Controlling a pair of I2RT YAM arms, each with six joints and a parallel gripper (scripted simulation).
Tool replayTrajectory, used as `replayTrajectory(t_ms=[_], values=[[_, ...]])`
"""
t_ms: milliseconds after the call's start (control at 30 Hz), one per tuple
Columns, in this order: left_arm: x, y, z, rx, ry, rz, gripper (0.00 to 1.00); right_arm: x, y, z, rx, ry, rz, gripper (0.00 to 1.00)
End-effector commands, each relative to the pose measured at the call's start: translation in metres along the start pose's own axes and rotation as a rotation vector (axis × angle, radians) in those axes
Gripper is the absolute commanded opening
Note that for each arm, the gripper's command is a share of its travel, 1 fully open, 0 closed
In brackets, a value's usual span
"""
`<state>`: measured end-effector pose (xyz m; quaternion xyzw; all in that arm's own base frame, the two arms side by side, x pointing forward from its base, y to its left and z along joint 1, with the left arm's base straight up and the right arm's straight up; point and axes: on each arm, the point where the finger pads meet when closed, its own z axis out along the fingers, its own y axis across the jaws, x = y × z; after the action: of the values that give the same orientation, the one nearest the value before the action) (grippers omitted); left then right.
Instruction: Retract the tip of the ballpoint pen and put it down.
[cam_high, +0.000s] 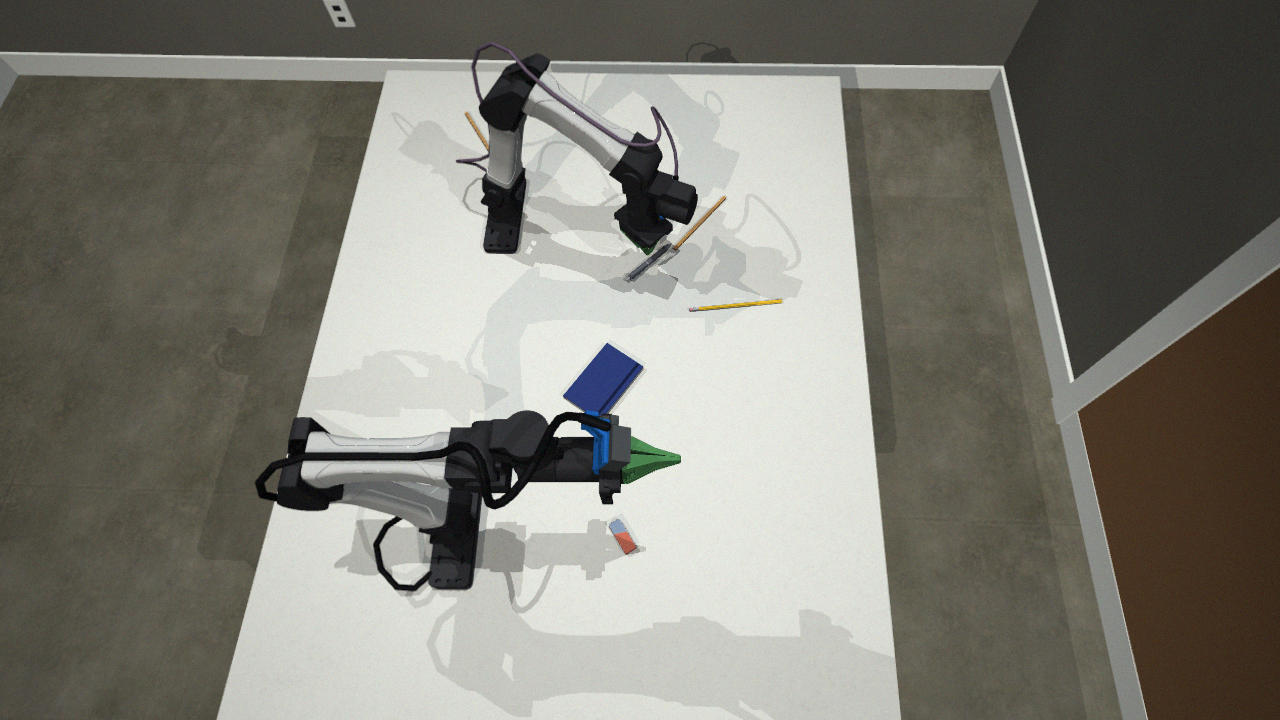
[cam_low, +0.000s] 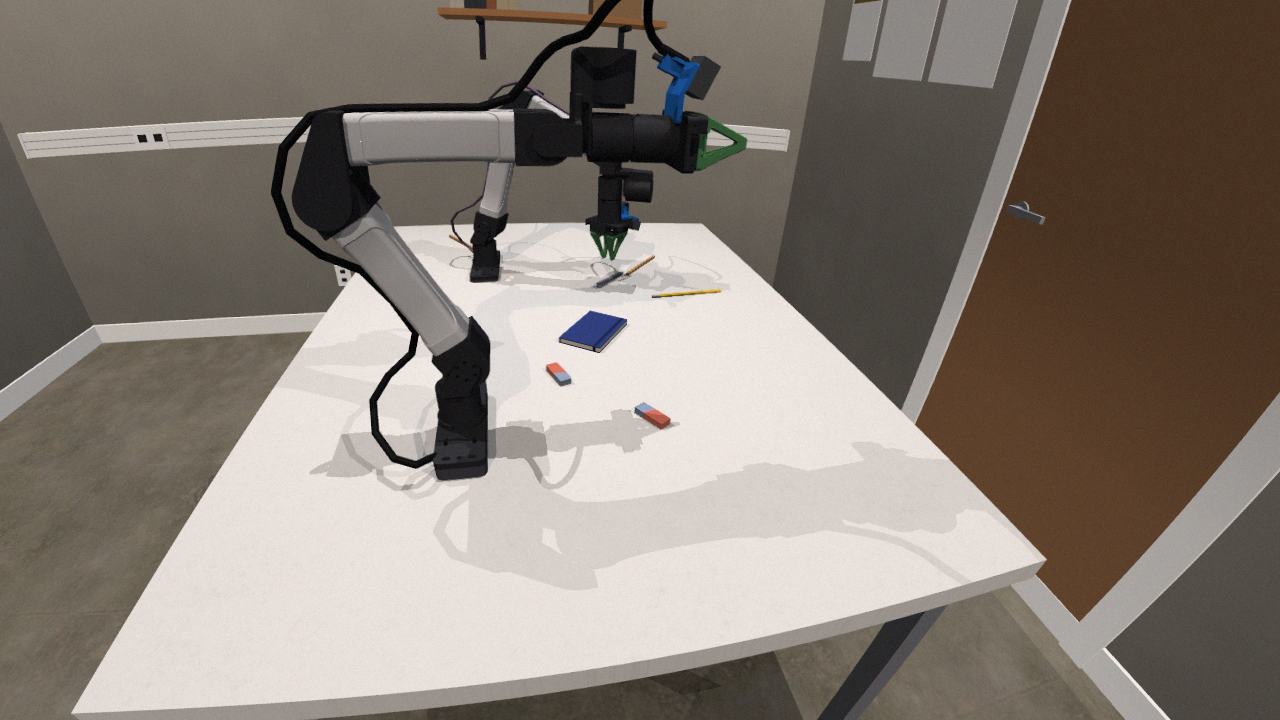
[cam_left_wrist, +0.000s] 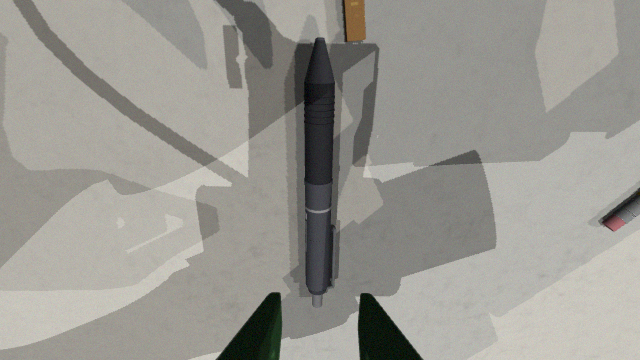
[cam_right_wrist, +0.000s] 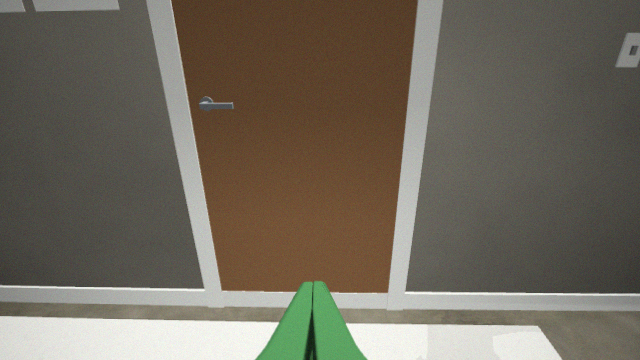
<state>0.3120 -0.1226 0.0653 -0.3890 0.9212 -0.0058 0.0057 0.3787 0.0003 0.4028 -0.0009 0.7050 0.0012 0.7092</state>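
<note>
The dark grey ballpoint pen (cam_high: 648, 262) (cam_low: 609, 279) (cam_left_wrist: 318, 150) lies flat on the table. In the left wrist view its cone end points up the picture, with no writing point seen sticking out; its button end, with a short light stub, faces my fingers. My left gripper (cam_low: 609, 258) (cam_left_wrist: 320, 308) is slightly open and empty, pointing down above the button end, with the pen clear of its fingers. My right gripper (cam_high: 678, 458) (cam_low: 743, 143) (cam_right_wrist: 313, 297) is shut with nothing in it, held high and level, far from the pen.
A brown pencil (cam_high: 700, 222) (cam_low: 640, 264) (cam_left_wrist: 355, 20) lies close beyond the pen's cone end. A yellow pencil (cam_high: 735, 305) (cam_low: 687, 293) lies nearby. A blue notebook (cam_high: 601, 376) (cam_low: 590, 329) and two erasers (cam_low: 557, 373) (cam_low: 652, 415) lie between or near the arms.
</note>
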Motion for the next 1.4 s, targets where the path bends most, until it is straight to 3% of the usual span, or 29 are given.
replayTrajectory(t_ms=[0, 33, 233, 433, 767, 900, 1000, 1367], values=[[-0.018, -0.015, -0.03, 0.115, -0.07, 0.002, 0.26, -0.006, 0.001, 0.0, -0.005, -0.01, 0.008, 0.01], [-0.015, -0.007, -0.019, 0.094, -0.062, 0.023, 0.26, -0.006, 0.001, 0.0, -0.005, -0.01, 0.008, 0.01], [-0.04, -0.032, -0.047, 0.297, -0.171, 0.179, 0.26, -0.006, 0.001, 0.0, -0.005, -0.01, 0.008, 0.01], [-0.057, -0.038, -0.066, 0.382, -0.258, 0.244, 0.26, -0.006, 0.001, 0.0, -0.005, -0.01, 0.008, 0.01], [-0.094, -0.041, -0.134, 0.566, -0.533, 0.381, 0.26, -0.006, 0.001, 0.0, -0.005, -0.01, 0.008, 0.01], [-0.106, -0.038, -0.16, 0.612, -0.649, 0.43, 0.26, -0.006, 0.001, 0.0, -0.005, -0.01, 0.008, 0.01], [-0.11, -0.038, -0.162, 0.613, -0.67, 0.442, 0.26, -0.006, 0.001, 0.0, -0.005, -0.01, 0.008, 0.01], [-0.131, -0.018, -0.245, 0.688, -1.023, 0.551, 0.26, -0.006, 0.001, 0.0, -0.005, -0.01, 0.008, 0.01]])
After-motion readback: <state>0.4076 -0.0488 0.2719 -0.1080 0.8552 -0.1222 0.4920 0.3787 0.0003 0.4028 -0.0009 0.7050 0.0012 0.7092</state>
